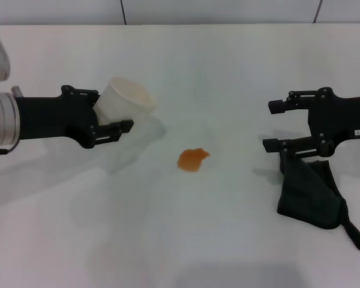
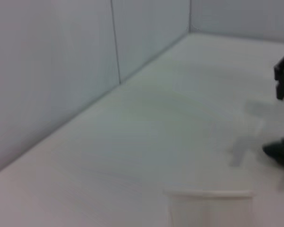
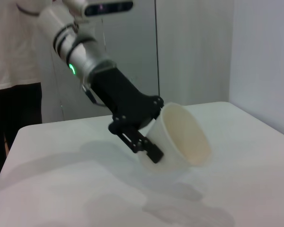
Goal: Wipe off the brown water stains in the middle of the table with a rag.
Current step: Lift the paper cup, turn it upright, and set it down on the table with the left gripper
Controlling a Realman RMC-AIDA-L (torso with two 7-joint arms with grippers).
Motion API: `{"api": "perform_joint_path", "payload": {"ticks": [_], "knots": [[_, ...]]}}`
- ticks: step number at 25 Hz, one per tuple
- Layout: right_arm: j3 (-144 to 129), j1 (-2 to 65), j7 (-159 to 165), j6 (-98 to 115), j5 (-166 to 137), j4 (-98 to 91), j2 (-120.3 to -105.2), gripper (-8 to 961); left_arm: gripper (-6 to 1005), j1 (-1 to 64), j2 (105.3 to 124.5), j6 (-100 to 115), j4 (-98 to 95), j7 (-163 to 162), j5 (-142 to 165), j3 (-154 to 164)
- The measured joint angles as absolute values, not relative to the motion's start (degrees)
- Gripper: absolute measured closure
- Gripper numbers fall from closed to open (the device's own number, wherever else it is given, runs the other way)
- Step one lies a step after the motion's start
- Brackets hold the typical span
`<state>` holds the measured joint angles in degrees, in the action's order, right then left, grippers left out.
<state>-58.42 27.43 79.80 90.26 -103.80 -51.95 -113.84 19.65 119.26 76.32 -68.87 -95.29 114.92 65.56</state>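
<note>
The brown water stain (image 1: 193,159) is a small orange-brown blot in the middle of the white table (image 1: 186,252). The rag (image 1: 309,193), dark grey and crumpled with a thin tail, lies at the right of the table; it also shows in the left wrist view (image 2: 280,152). My right gripper (image 1: 270,126) hovers open just above the rag's near-centre corner, with nothing between its fingers. My left gripper (image 1: 114,111) is shut on a white cup (image 1: 127,99), held tilted above the table to the left of the stain. The right wrist view shows that cup (image 3: 180,137) in the left gripper (image 3: 138,137).
A pale wall (image 2: 52,71) runs along the table's far edge. A person in a white shirt (image 3: 9,52) stands beyond the table behind the left arm. The cup's rim (image 2: 208,195) shows in the left wrist view.
</note>
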Motion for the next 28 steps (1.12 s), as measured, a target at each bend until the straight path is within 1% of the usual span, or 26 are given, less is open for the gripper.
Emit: {"api": "perform_joint_path", "payload": {"ticks": [4, 13, 20, 28], "knots": [[-58.5, 27.5, 79.8, 90.1, -103.8, -52.0, -114.03, 172, 476, 21.8, 119.08, 73.2, -56.3, -85.3, 107.0, 61.9], [-58.5, 27.8, 79.7, 89.8, -103.7, -52.2, -114.46, 172, 484, 28.4, 119.01, 69.5, -36.4, -66.4, 98.2, 51.5], [-58.5, 28.3, 79.7, 89.8, -103.6, -52.2, -114.52, 172, 474, 31.8, 119.23, 64.2, -28.3, -59.7, 96.3, 51.7], [-58.1, 28.6, 79.7, 89.8, -103.4, -52.1, -114.52, 172, 453, 34.1, 119.37, 63.5, -19.1, -50.6, 89.6, 51.7]]}}
